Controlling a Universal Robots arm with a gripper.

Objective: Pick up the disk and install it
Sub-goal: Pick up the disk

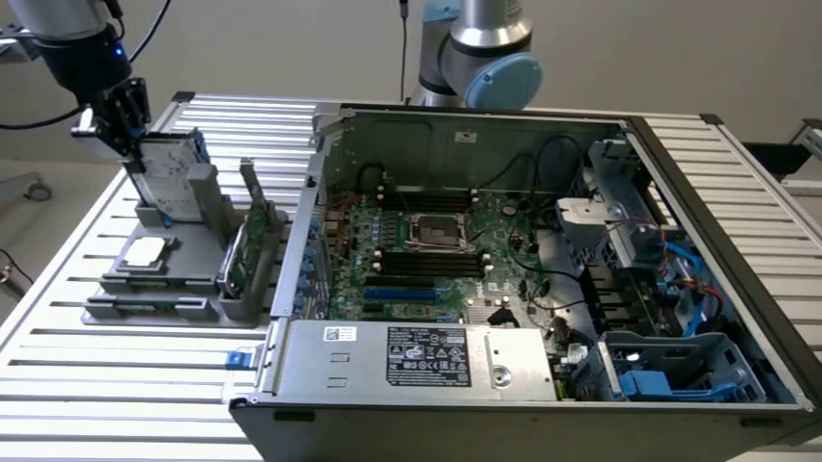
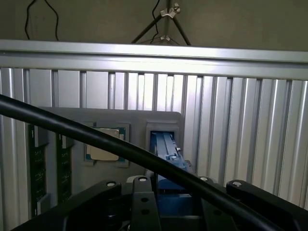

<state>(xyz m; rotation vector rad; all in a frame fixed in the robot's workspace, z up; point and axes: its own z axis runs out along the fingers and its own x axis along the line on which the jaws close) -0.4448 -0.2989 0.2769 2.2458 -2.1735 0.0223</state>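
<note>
Now, at the upper left of the exterior view, the gripper hangs straight down over the top edge of the disk; it has clamped on. The disk stands on edge in a grey holder, long axis near upright, broad face toward the camera, probably so that edge is exposed for grasping. The open computer case sits apart, toward the right.

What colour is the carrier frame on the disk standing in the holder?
Blue. The frame on the disk shows best in the wrist view.
</note>
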